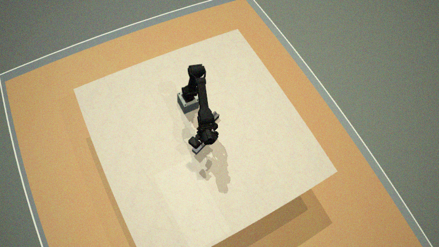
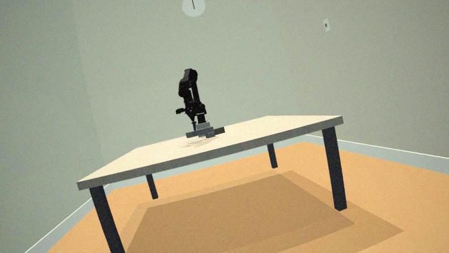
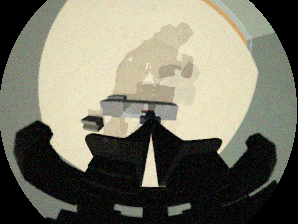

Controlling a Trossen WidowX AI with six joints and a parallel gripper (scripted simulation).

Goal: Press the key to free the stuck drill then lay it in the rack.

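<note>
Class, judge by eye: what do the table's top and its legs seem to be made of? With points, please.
Table top [image 1: 270, 122] [image 2: 251, 131] [image 3: 75, 60]: perhaps laminate or stone, matte, from its cream, faintly speckled face.
Table legs [image 2: 334, 169]: possibly painted metal, given their even, dark colour; painted wood remains possible.

A pale, square-cornered table [image 1: 264, 101] [image 2: 245, 129] [image 3: 75, 50] with dark legs [image 2: 334, 169] stands on an orange floor [image 1: 49, 128] [image 2: 408, 198], its shadow [image 2: 232, 201] spread beneath it. Gray-green walls [image 2: 238, 62] rise behind, edged at the bottom by a blue-gray baseboard [image 1: 107, 37] [image 2: 395, 152]. A round, pale clock-like disc [image 2: 188, 7] hangs high on the far wall, with a small light plate [image 2: 328, 26] to its right.
</note>
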